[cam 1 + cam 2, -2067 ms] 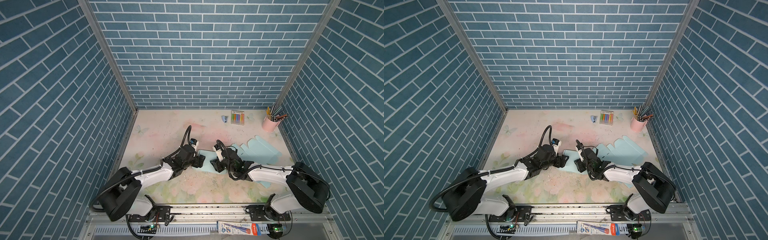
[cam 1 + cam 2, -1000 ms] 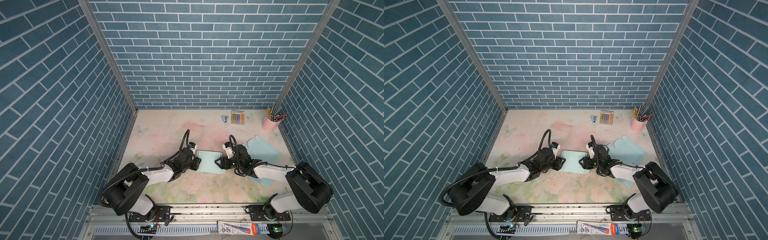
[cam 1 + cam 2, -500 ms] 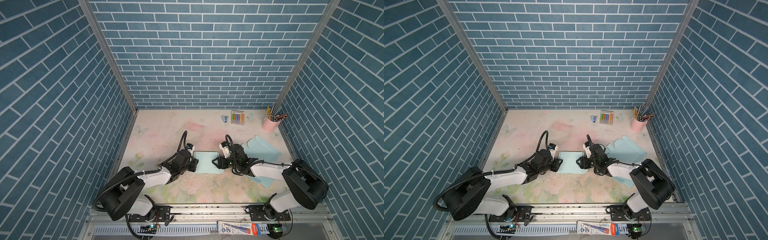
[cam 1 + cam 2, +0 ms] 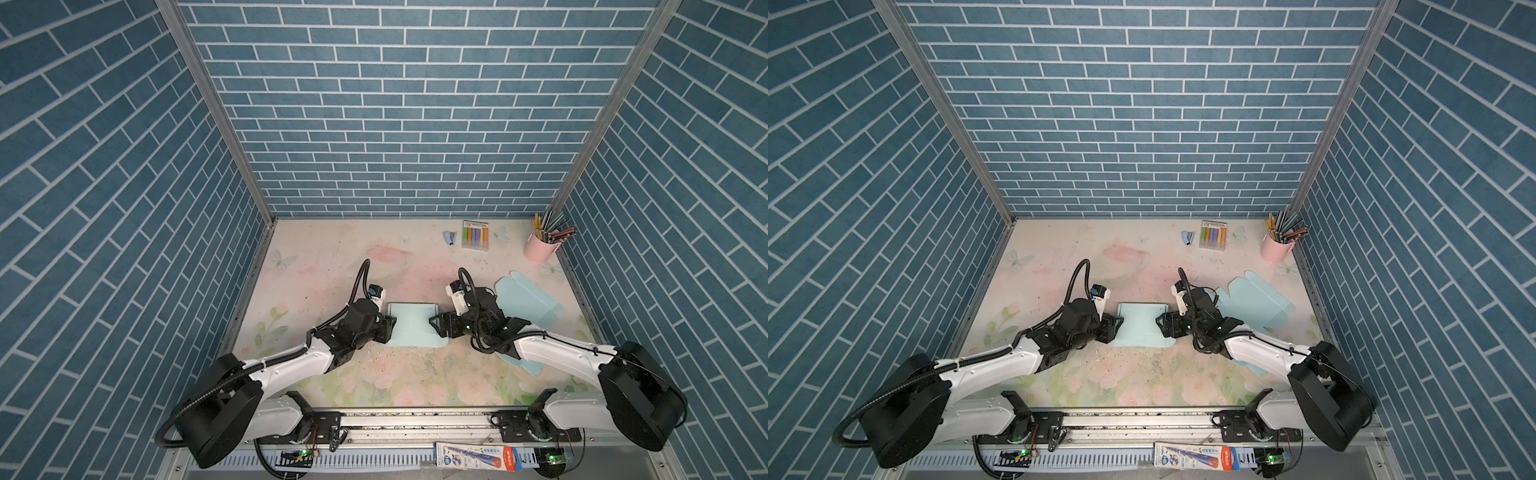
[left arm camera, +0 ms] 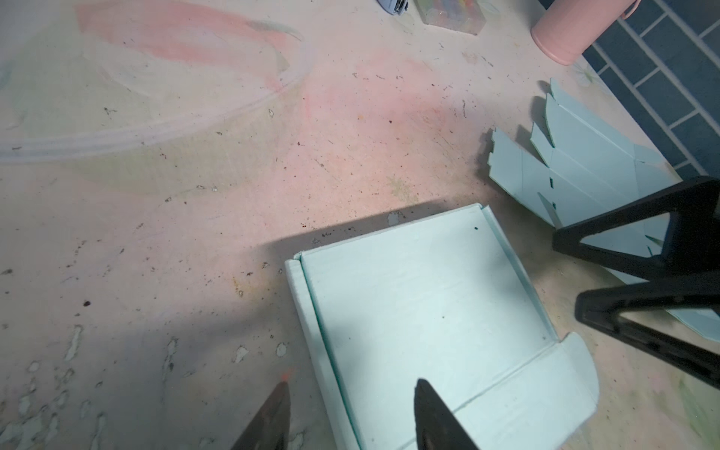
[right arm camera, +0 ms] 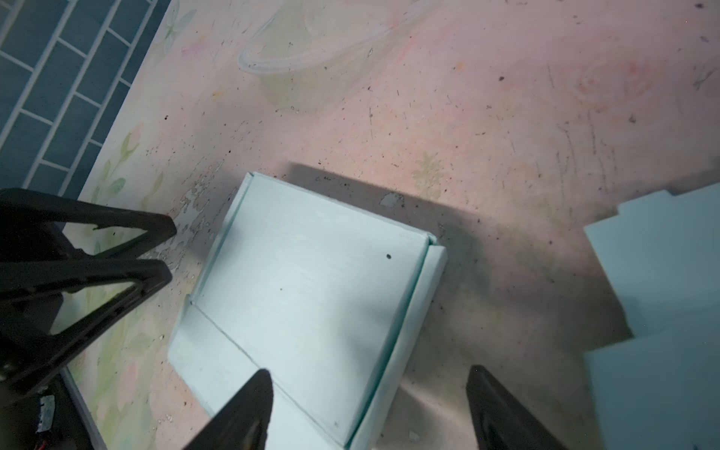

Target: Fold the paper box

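Observation:
The paper box (image 4: 413, 326) is pale mint card lying in the middle of the table, seen in both top views (image 4: 1142, 326). Its two side walls stand low, and a flap with a rounded corner lies flat at the near end. My left gripper (image 4: 390, 328) is at its left side. In the left wrist view the left gripper (image 5: 352, 383) is open and straddles the side wall of the box (image 5: 428, 311). My right gripper (image 4: 434, 326) is at the right side. In the right wrist view the right gripper (image 6: 369, 370) is open wide across the other wall of the box (image 6: 311, 292).
Flat unfolded mint card sheets (image 4: 528, 299) lie to the right, partly under my right arm. At the back right stand a pink cup of pencils (image 4: 540, 249), a pack of markers (image 4: 475, 235) and a small blue stapler (image 4: 449, 237). Blue brick walls close in three sides.
Two seconds ago both grippers sat closer together over the paper. They have since moved out to the box's two sides, and the right jaws have widened while the left have narrowed.

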You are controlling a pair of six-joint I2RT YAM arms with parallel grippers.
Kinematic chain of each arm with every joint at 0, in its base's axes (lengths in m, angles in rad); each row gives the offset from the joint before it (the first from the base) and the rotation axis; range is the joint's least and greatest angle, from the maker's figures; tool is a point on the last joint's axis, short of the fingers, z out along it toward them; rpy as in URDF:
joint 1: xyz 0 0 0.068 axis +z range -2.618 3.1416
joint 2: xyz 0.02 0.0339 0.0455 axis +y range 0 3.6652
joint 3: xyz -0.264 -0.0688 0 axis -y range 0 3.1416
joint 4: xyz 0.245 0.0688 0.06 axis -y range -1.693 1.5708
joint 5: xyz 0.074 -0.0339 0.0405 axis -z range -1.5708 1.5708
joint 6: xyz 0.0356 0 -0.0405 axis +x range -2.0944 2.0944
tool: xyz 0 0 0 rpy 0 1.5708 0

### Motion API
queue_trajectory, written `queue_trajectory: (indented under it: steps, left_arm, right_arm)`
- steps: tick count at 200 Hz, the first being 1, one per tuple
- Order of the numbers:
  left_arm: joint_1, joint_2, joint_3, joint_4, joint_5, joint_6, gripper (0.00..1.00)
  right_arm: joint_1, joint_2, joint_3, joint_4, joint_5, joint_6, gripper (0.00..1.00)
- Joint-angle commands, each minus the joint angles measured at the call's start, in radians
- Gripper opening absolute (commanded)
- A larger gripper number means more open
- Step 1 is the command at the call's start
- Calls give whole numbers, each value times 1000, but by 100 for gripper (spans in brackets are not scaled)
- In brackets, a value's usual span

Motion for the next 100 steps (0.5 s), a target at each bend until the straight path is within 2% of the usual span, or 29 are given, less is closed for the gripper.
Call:
queue_trajectory:
  steps: [1, 34, 56, 100]
  left_arm:
    - [-34, -57, 16, -132, -54, -5, 52]
    - [-83, -161, -21, -217, -72, -59, 55]
    - [-104, -207, -60, -213, -53, -96, 58]
    - [-107, -181, -82, -162, -11, -102, 62]
  right_arm:
    - [52, -51, 29, -131, 82, -3, 79]
    - [108, -131, -3, -180, 102, 58, 79]
    - [144, -128, -17, -180, 94, 93, 79]
    - [171, -81, -29, -120, 80, 133, 82]
